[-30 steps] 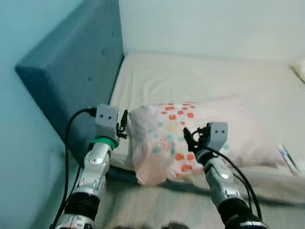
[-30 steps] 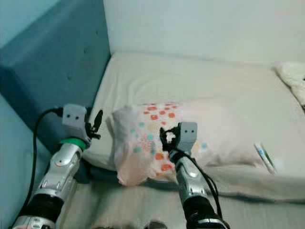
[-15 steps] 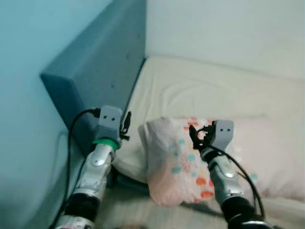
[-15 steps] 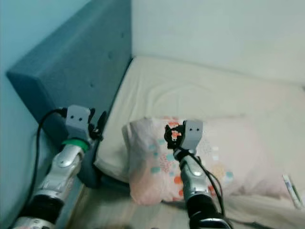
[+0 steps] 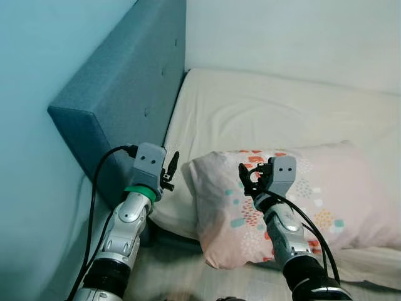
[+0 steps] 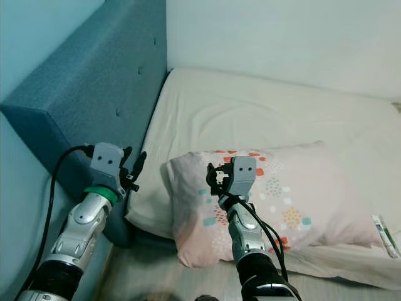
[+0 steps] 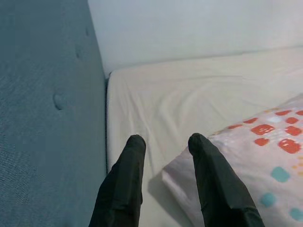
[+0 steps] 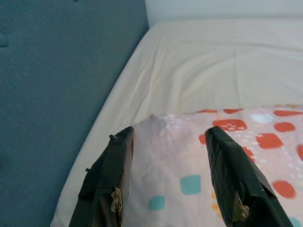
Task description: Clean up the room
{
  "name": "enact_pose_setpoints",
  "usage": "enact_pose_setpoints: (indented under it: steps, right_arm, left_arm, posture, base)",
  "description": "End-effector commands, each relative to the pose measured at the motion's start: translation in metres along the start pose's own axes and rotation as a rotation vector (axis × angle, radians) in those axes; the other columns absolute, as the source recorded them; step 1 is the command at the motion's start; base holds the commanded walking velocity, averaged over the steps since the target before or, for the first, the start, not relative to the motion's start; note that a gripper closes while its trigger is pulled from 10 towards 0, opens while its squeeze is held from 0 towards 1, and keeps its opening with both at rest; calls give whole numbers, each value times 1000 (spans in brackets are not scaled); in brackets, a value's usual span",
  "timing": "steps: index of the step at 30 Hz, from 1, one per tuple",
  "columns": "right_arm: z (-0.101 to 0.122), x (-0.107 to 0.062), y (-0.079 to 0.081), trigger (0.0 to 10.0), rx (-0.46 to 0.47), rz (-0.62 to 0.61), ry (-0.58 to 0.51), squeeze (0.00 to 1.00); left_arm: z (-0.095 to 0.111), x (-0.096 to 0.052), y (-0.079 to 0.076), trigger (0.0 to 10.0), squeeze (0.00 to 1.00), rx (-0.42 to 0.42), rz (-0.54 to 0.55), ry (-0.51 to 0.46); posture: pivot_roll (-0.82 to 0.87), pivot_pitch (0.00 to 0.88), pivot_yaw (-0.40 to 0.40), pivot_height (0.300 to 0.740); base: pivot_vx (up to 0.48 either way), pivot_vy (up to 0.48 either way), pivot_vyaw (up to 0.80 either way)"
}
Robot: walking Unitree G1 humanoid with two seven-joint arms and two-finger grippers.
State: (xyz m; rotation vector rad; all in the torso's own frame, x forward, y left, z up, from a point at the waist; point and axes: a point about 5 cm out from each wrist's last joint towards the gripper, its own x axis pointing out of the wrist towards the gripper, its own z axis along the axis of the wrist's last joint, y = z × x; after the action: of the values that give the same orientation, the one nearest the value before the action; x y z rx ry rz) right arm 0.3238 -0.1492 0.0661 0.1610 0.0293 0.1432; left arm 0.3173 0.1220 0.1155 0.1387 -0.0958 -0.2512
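Note:
A pale pink pillow point(image 5: 338, 194) with red, orange and teal spots lies across the near side of the bed point(image 5: 263, 106); its left end bulges over the front edge. My right gripper point(image 5: 247, 179) hovers open just above the pillow's left part, and its fingers point(image 8: 116, 175) straddle the spotted cloth without closing on it. My left gripper point(image 5: 172, 166) is open and holds nothing. It hangs over the bare sheet between the headboard and the pillow's corner point(image 7: 189, 175), close beside that corner.
A tall blue padded headboard point(image 5: 119, 88) runs along the bed's left side, with a teal wall beyond it. A white wall backs the bed. A small striped tube-like thing point(image 6: 383, 235) lies near the bed's front right edge. Bare sheet stretches behind the pillow.
The whole picture has swung towards the headboard, so the camera moved. Both grippers keep about the same places relative to the pillow, the right one a little nearer its left end.

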Motion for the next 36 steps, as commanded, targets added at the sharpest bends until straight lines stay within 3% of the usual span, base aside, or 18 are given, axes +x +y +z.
enact_pose_setpoints:
  steps: [1,14,19,36]
  right_arm:
    - [-7,-5,-3,10000,-13,-7,23,0]
    - [-14,-12,-4,10000,-38,-12,41,0]
    - [-17,-16,-9,10000,-28,-35,48,0]
    - [-21,-23,-7,10000,-23,-35,47,0]
  left_arm:
    - [-6,-4,-3,10000,0,5,-18,32]
    - [-17,-12,3,10000,0,80,-29,75]
    - [-18,-16,11,10000,0,87,0,91]
    - [-23,-30,16,10000,0,78,28,128]
  posture:
    - [-42,4,26,740]
    - [-51,35,39,740]
    - [-49,53,42,740]
    - [-46,126,55,740]
  base:
    - [0,0,0]
    - [0,0,0]
    - [0,0,0]
    - [0,0,0]
